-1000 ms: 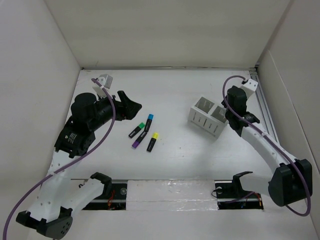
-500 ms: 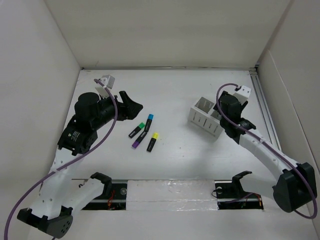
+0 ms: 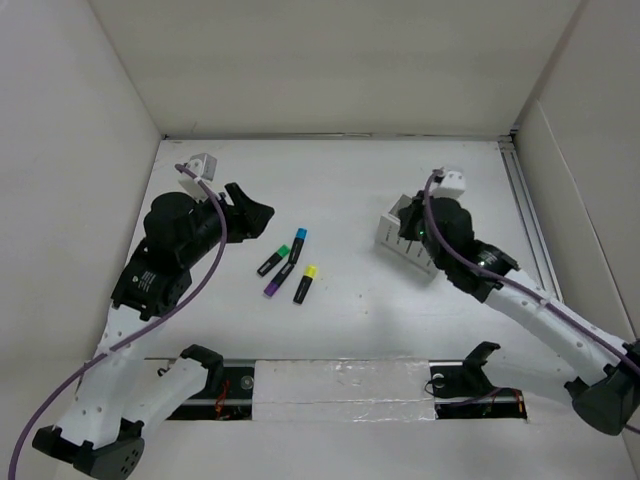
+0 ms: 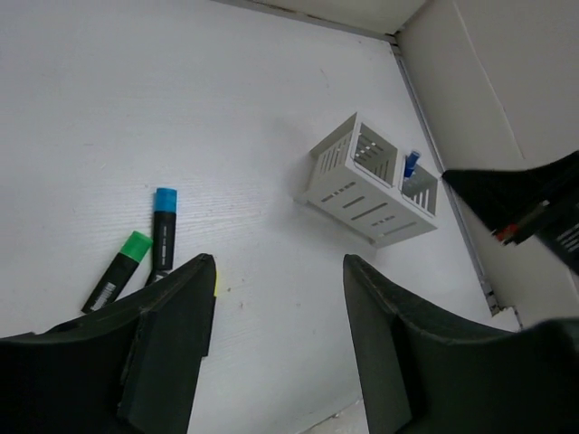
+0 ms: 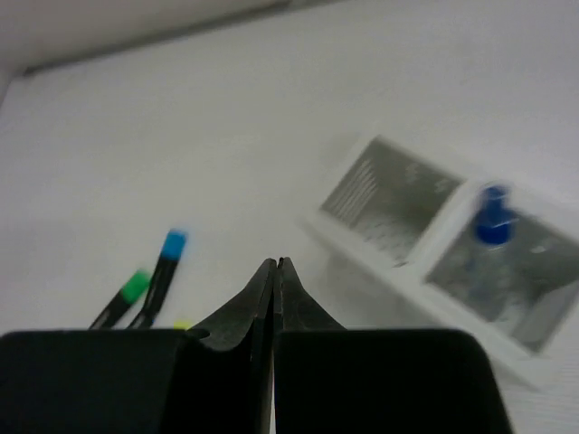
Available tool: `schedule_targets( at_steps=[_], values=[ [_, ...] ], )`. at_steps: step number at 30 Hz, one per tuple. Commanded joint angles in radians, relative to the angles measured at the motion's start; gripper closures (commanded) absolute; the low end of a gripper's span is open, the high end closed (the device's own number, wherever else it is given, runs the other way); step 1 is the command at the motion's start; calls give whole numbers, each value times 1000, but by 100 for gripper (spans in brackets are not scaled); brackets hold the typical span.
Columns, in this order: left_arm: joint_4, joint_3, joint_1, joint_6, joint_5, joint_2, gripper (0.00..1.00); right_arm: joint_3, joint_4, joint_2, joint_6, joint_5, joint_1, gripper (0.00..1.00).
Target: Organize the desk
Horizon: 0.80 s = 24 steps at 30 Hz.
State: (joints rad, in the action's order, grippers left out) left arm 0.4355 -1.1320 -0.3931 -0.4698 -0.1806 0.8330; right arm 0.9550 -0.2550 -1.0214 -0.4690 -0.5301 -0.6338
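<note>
Left gripper (image 4: 278, 264) hangs with its two black fingers (image 4: 172, 344) spread wide and nothing between them, poised above the desk (image 3: 360, 180) on the left side. Right gripper (image 5: 274, 264) has its fingers pressed flat together, also holding nothing, and it sits over the white holder box (image 3: 393, 238), which stands right of centre on the desk.

The desk itself is the broad white tabletop filling the space between the panel walls, with both arms reaching out over it from the near edge.

Four highlighters lie in a loose cluster near the middle, just right of the left gripper: a green-capped one (image 3: 272, 260), a blue-capped one (image 3: 298, 243), a purple one (image 3: 279, 279) and a yellow-capped one (image 3: 305, 283). The green and blue lie side by side, close together.

Inside the holder box, a blue-topped item (image 5: 492, 221) stands upright in the right-hand compartment as the right wrist sees it; the other compartment looks bare.
</note>
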Motion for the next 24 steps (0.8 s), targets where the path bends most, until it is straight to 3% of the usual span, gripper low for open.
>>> schedule_targets(
  at_steps=[1,3,4,5,6,7,8,9,10,14,18,24],
  values=[
    [-49,15,-4,-23,44,-60,51,-38,-57,-87,-112,172,-178,100],
    [-44,18,-4,-21,50,-72,54,-32,-47,-150,-121,205,-248,100],
    [-37,20,-4,-20,53,-77,61,-21,-55,-189,-128,212,-279,94],
    [-35,29,-4,-20,53,-84,64,17,-64,-228,-131,225,-321,76],
    [-29,35,-4,-23,53,-84,74,43,-82,-274,-144,235,-339,63],
    [-20,43,-4,-26,62,-84,89,127,-131,-415,-149,249,-390,38],
    [-20,43,-4,-26,63,-84,89,128,-132,-416,-148,249,-391,38],
    [-6,44,-4,-24,66,-84,100,157,-166,-510,-152,245,-405,33],
    [-3,47,-4,-24,67,-84,100,189,-177,-557,-158,240,-418,27],
    [8,58,-4,-27,99,-109,100,281,-150,-709,-181,245,-438,25],
    [28,49,-4,-21,99,-123,78,404,-171,-839,-206,184,-438,25],
    [22,77,-24,-30,75,-150,72,508,-222,-983,-247,137,-428,30]
  ],
)
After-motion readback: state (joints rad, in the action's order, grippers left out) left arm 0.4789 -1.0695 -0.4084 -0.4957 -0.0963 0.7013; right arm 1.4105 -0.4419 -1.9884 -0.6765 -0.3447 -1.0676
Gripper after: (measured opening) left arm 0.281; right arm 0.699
